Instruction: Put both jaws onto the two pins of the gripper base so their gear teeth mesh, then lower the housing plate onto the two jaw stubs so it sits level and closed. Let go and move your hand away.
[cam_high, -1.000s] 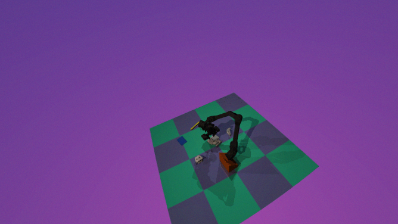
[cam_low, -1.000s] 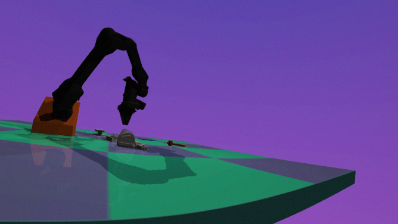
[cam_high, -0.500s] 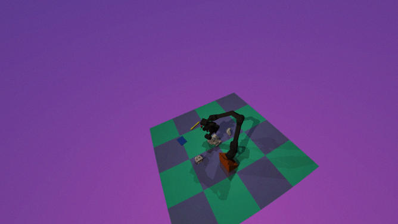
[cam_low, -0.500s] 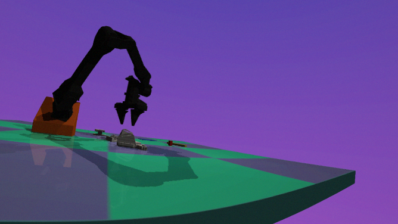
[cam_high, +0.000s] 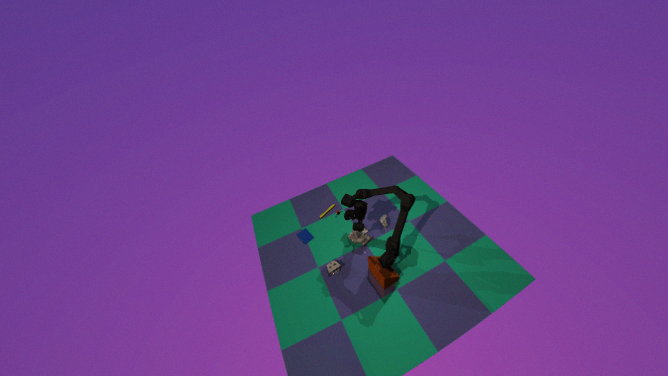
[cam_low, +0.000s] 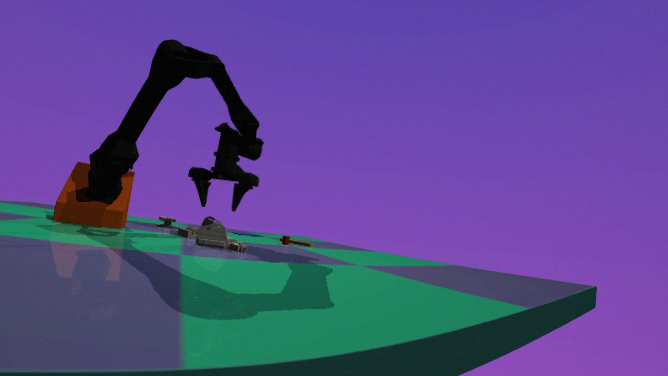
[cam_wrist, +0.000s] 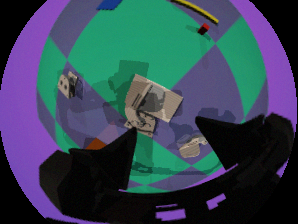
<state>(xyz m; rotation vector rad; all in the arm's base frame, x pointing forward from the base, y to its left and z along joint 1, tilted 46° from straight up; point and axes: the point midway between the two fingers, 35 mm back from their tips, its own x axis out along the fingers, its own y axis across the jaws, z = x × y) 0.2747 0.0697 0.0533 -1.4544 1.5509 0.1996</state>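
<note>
My gripper (cam_high: 358, 228) (cam_low: 219, 208) (cam_wrist: 166, 124) is wide open and empty, pointing down above the pale gripper base (cam_high: 360, 240) (cam_wrist: 172, 103). A narrow raised part (cam_wrist: 142, 96), possibly a jaw, stands on the base; whether it is seated on a pin or its teeth mesh cannot be told. A loose pale jaw (cam_high: 384, 220) (cam_wrist: 190, 149) lies apart, right of the base in the wrist view. The housing plate (cam_high: 333, 267) (cam_low: 167, 220) (cam_wrist: 64, 85), with dark holes, lies apart to the left in the wrist view. In the exterior view the pale parts below the fingers overlap.
The orange arm mount (cam_high: 383, 276) (cam_low: 95, 205) stands near the parts. A blue square (cam_high: 305, 236) (cam_wrist: 108, 4), a yellow bar (cam_high: 327, 211) (cam_wrist: 200, 11) and a small red piece (cam_high: 338, 213) (cam_low: 286, 240) (cam_wrist: 203, 29) lie beyond the base on the checkered table.
</note>
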